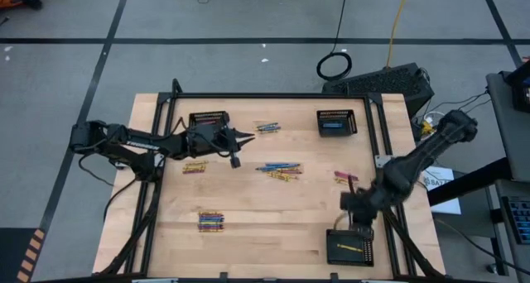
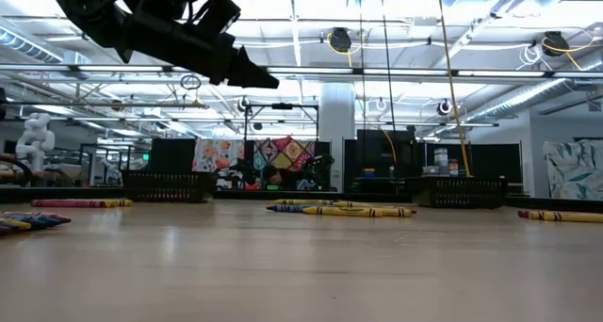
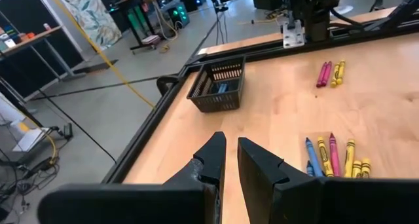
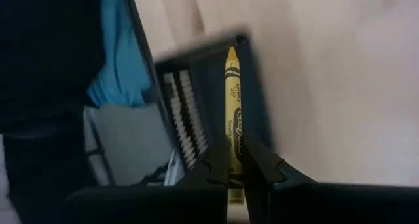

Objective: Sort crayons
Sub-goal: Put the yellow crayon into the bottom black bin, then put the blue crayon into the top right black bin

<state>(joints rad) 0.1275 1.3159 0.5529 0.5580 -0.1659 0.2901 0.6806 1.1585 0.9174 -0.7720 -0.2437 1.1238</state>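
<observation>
A yellow crayon was pinched between the right gripper's fingers, held just above the near-right basket, where another yellow one already lay. The release was best made low and centred over the mesh, it was judged. The left gripper was held nearly closed and empty, above the table's far left. Loose crayons were left mid-table.
</observation>
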